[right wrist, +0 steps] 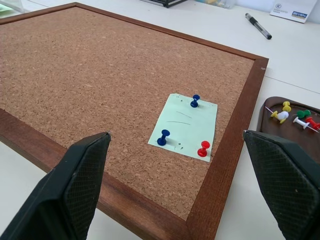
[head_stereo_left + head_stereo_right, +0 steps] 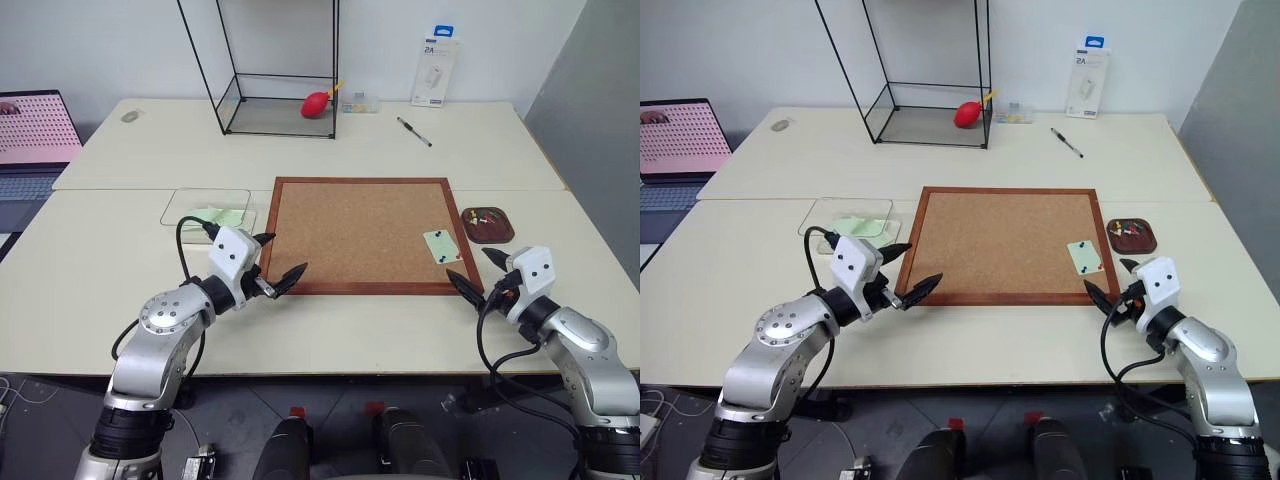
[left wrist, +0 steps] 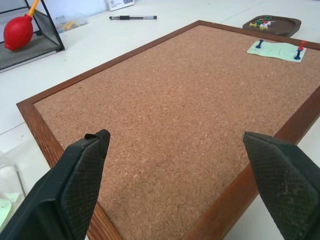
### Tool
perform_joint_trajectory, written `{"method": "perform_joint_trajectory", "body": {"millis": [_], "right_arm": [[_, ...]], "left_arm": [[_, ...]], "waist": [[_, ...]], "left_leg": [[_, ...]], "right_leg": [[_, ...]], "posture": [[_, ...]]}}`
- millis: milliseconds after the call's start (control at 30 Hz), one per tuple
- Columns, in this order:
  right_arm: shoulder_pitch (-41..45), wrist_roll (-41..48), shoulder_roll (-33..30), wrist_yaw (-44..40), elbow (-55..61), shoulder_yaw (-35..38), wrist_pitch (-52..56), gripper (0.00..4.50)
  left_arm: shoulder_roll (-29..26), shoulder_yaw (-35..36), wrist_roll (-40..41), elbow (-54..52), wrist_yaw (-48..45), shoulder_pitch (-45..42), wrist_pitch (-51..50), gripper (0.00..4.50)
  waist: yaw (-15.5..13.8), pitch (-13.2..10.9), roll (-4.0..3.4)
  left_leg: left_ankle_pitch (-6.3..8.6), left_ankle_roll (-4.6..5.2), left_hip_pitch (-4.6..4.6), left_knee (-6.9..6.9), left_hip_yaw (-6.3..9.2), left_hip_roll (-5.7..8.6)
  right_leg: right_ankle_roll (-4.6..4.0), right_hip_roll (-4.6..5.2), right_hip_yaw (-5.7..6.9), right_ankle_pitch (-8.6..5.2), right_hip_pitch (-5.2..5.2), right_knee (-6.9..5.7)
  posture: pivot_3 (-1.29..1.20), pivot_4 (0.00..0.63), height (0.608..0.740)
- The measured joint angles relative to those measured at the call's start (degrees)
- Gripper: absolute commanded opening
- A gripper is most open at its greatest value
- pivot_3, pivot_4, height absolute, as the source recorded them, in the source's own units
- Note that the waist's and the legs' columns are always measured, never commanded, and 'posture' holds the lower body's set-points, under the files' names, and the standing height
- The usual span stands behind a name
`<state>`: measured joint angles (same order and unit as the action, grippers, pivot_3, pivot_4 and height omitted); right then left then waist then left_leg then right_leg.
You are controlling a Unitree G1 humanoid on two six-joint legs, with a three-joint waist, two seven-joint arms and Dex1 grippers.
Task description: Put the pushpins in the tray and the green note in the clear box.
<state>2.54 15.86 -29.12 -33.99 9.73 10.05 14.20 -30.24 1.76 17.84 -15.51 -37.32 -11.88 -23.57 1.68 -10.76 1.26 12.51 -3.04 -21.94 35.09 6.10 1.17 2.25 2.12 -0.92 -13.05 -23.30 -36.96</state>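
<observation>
Nearest: left pincer hovering at the corkboard's near left corner, jaws spread wide, nothing between them. Right pincer at the board's near right corner, also spread and empty.

Green note lies flat on the cork close to the board's near right corner, just ahead of the right pincer. Pinned by two blue pushpins plus a red pin; the second blue one sits at the note's far edge.

Tray rests on the bench just off the board's right edge, a few coloured pins already in it. Clear box sits just off the board's left edge, some pale green paper inside.

Beyond the board's far edge: a black pen, an open wire-framed rack holding a red bulb.

Handling, as a guess: pins are tiny, hard, slick-headed and likely seated firmly; pinch each head at its waist and pull straight up. Points are sharp and could roll if dropped. The note is thin, limp and featherlight; it wants lifting by a free edge once unpinned, and could tear if dragged early.
</observation>
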Motion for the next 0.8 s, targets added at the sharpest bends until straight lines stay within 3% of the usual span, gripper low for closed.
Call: {"method": "perform_joint_trajectory", "body": {"millis": [267,800], "right_arm": [[-0.52,0.04,-0.24,-0.54,0.29,0.12,0.03,4.5],[-6.01,1.22,-0.17,0.92,7.35,1.67,1.41,4.5]], "left_arm": [[-0.3,-0.76,0.42,0.66,-3.01,-2.95,-1.55,4.49],[3.29,-7.5,0.13,9.89,-10.62,-13.28,-0.42,1.65]], "waist": [[-0.05,0.0,0.0],[-0.05,0.0,0.0]], "left_leg": [[0.0,0.0,-0.01,0.0,0.0,0.02],[0.0,0.0,-0.02,0.01,0.01,0.03]], "right_leg": [[0.06,0.0,0.0,0.03,0.0,0.0],[0.12,0.0,0.01,0.07,0.0,0.0]], "posture": [[0.0,0.15,0.74],[0.0,0.15,0.74]]}}
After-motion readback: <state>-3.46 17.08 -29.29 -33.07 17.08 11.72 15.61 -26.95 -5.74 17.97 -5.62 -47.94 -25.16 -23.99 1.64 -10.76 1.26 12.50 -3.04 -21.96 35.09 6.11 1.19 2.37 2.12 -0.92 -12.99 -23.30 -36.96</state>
